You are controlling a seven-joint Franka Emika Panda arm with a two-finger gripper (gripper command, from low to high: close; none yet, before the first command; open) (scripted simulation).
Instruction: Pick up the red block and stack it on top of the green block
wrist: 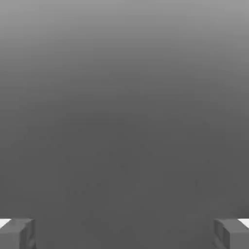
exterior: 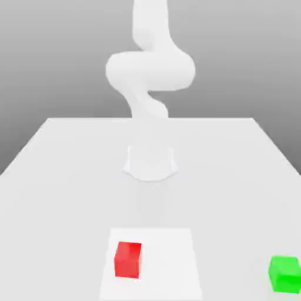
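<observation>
Exterior view, nearest first: the red block (exterior: pixel 128 259) sits on the white table (exterior: pixel 59 176) at about six o'clock from the table's middle, resting on a slightly brighter square patch (exterior: pixel 170 258) of the surface. The green block (exterior: pixel 286 274) lies at about four o'clock, near the exterior view's right edge, well apart from the red block and also flat on the table. Neither cube is touched by anything. Farther back, toward twelve o'clock, the arm's round white base (exterior: pixel 150 163) stands on the table, and the pale arm (exterior: pixel 150 70) rises from it and curls upward beyond. In the hand view the gripper (wrist: pixel 124 233) is released: its two grey fingertips (wrist: pixel 17 233) stand wide apart with nothing between them, over plain grey background.
</observation>
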